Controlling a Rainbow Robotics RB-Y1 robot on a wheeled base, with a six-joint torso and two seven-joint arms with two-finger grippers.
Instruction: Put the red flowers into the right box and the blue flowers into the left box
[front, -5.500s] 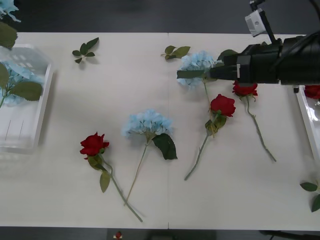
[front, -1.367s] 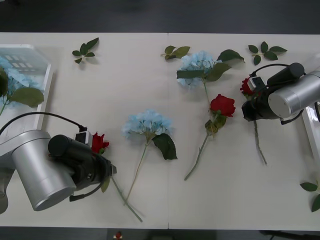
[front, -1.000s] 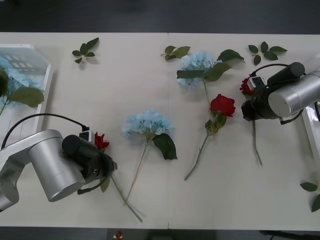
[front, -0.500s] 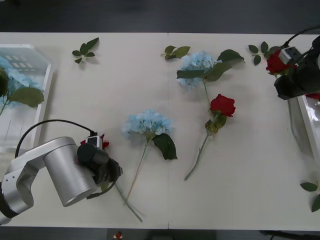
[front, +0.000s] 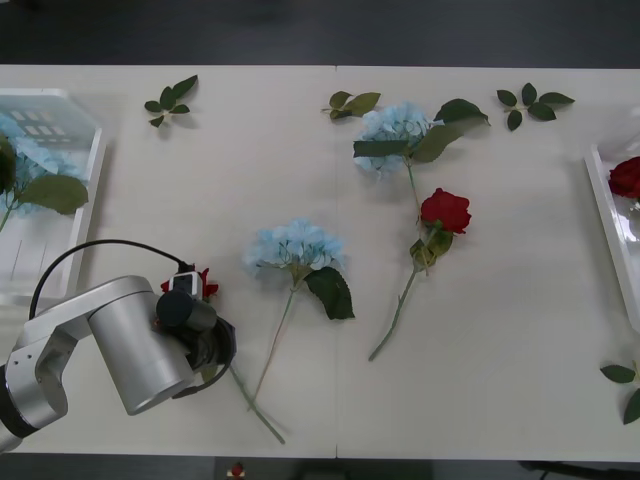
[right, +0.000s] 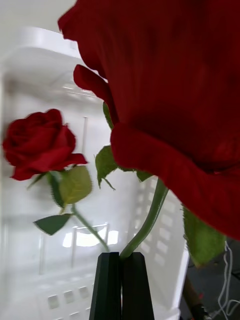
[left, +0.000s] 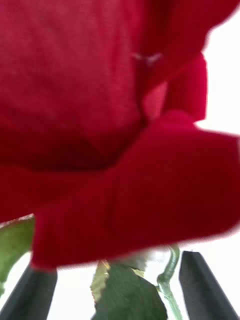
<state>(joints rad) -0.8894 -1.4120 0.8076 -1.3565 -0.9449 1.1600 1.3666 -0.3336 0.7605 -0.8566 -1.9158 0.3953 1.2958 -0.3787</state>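
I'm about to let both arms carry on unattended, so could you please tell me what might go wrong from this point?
1. The left gripper is open around a red rose's stem just under the bloom; closing there could pinch the leaves, or the head may tip.
2. The right gripper holds another rose by its thin stem over the right box; released, its bloom may land on the rose already inside.

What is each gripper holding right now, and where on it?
Right gripper: shut on a red rose, pinching its stem, over the right box. Left gripper: open around another rose's stem, holding nothing.
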